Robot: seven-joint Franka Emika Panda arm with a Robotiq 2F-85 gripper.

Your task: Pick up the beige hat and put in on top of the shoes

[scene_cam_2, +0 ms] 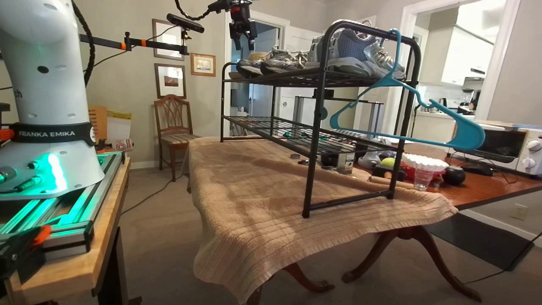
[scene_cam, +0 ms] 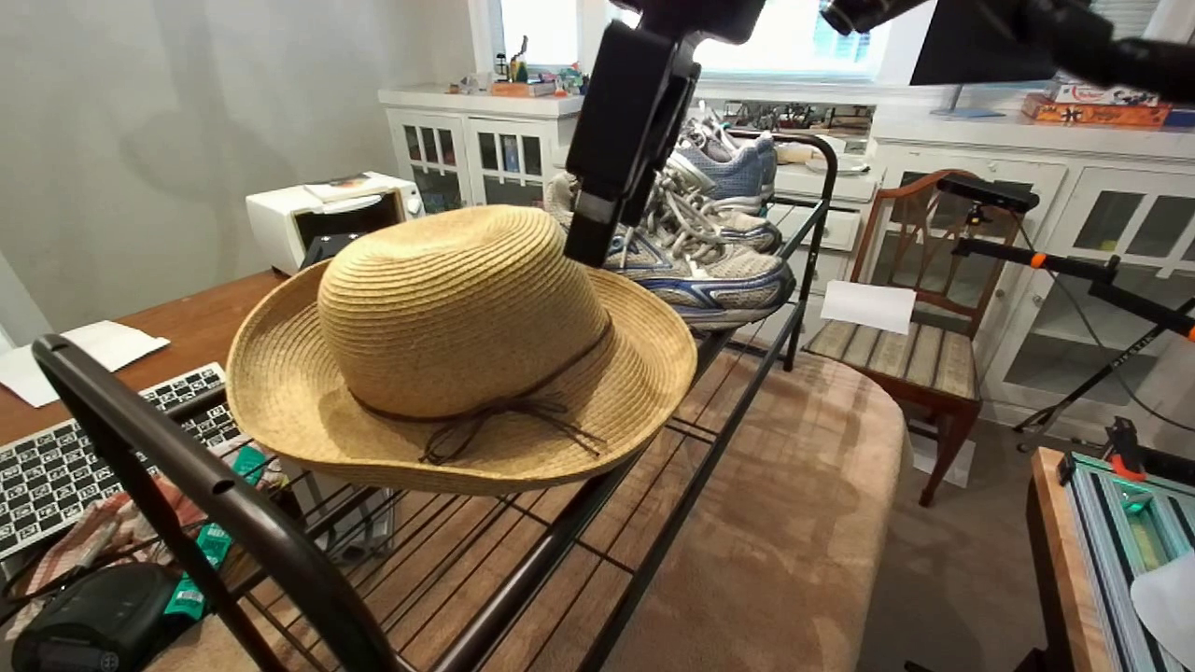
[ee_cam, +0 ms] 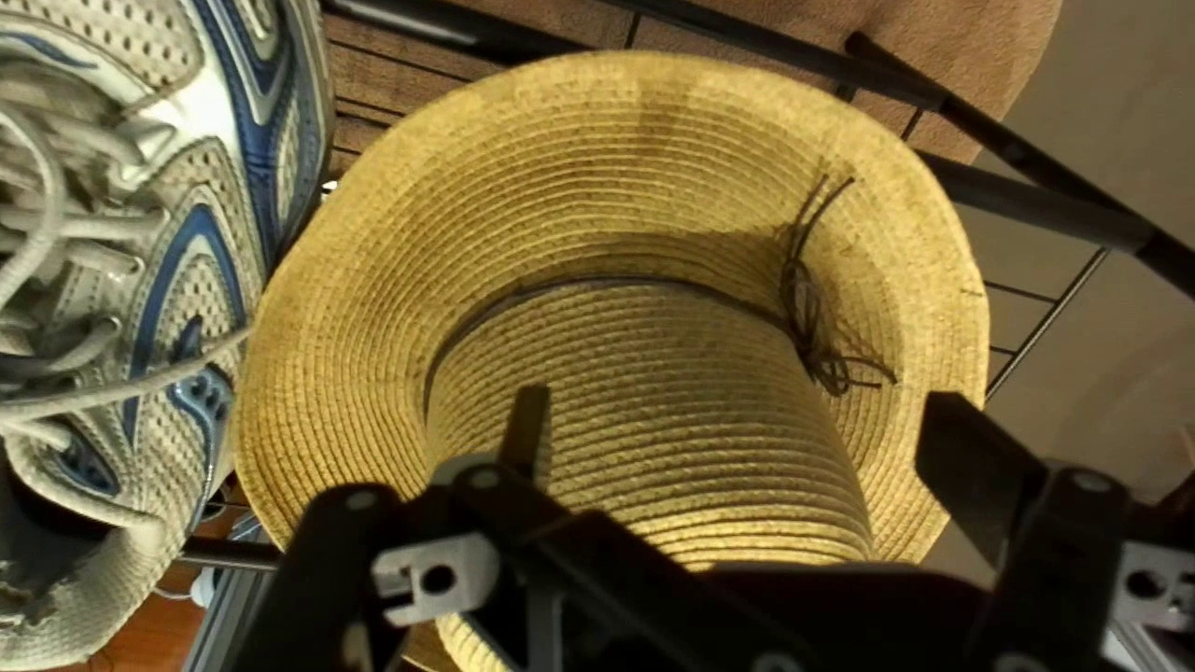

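The beige hat (scene_cam: 467,327) sits crown up on the top shelf at one end of the rack. Its brown band and bow show in the wrist view (ee_cam: 644,373); in an exterior view only a bit of it (scene_cam_2: 257,55) shows behind the shoes. The grey and white shoes with blue accents (scene_cam: 719,280) stand beside the brim, also in the wrist view (ee_cam: 177,243). My gripper (scene_cam_2: 244,45) is open and empty above the hat. In the wrist view its fingers (ee_cam: 738,420) are wide apart, one over the crown, one over the brim. I cannot tell whether they touch it.
A black two-shelf rack (scene_cam_2: 322,127) stands on a towel-covered table (scene_cam_2: 254,203). Blue-grey shoes (scene_cam_2: 351,46) stand farther along the top shelf. A teal hanger (scene_cam_2: 461,131) hangs on the rack's end. The rack's end bar (scene_cam: 215,485) rises beside the hat.
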